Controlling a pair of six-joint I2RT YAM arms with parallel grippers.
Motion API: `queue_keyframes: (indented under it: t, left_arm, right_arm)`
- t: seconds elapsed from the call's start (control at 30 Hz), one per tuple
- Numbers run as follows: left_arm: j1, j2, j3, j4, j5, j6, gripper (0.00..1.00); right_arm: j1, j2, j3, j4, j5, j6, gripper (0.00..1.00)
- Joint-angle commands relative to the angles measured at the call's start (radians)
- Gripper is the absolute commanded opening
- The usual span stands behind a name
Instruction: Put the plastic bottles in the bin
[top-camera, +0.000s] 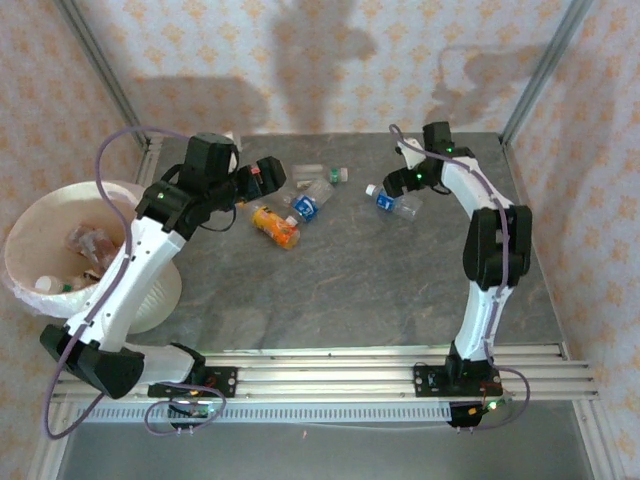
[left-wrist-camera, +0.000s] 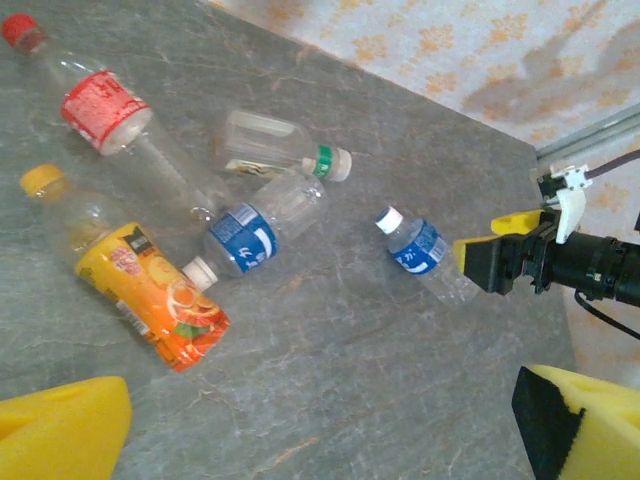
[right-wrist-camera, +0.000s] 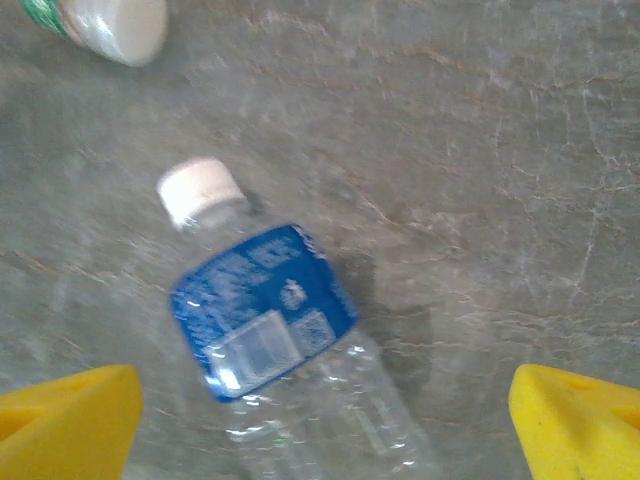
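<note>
A clear bottle (right-wrist-camera: 262, 320), blue label, white cap, lies flat on the grey marbled table (right-wrist-camera: 480, 150) between the spread yellow foam pads (right-wrist-camera: 70, 425) of the right gripper (right-wrist-camera: 320, 430). The left wrist camera adds four other bottles (left-wrist-camera: 140, 295) at 10 o'clock; the left gripper (left-wrist-camera: 325, 440) gapes. Overhead, the round bag-lined bin (top-camera: 22, 240) sits at 9 o'clock.

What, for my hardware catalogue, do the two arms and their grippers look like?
Both the left arm and right arm have white shells between black joints, small green lights, and a purple cable looping alongside. The left gripper and right gripper are black, each with two blocky yellow foam-like fingers backed in black.
</note>
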Motion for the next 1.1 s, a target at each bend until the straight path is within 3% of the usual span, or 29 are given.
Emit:
queue_keyframes:
  t: [0.0,0.47,0.63,0.93,1.07]
  left_arm:
    - [-0.004,-0.064,-0.031,-0.03,-0.084,0.01,1.0]
    - [-0.004,-0.08,-0.046,-0.051,-0.122,0.016,1.0]
    - [-0.004,-0.073,-0.051,-0.048,-0.125,0.007,1.0]
    - [-0.004,-0.065,-0.054,-0.059,-0.125,0.008,1.0]
    - [-0.004,-0.065,-0.058,-0.06,-0.13,0.012,1.0]
  right_arm:
    - [-0.01,0.04,0.047,-0.216,-0.019,-0.215,0.94]
    - [-0.008,0.108,0.033,-0.25,0.096,-0.397,0.85]
    - [-0.007,0.115,0.018,-0.19,0.064,-0.366,0.82]
    - [0.012,0.111,-0.074,-0.054,0.106,-0.342,0.63]
    - [0.013,0.059,-0.15,0.013,0.112,-0.334,0.6]
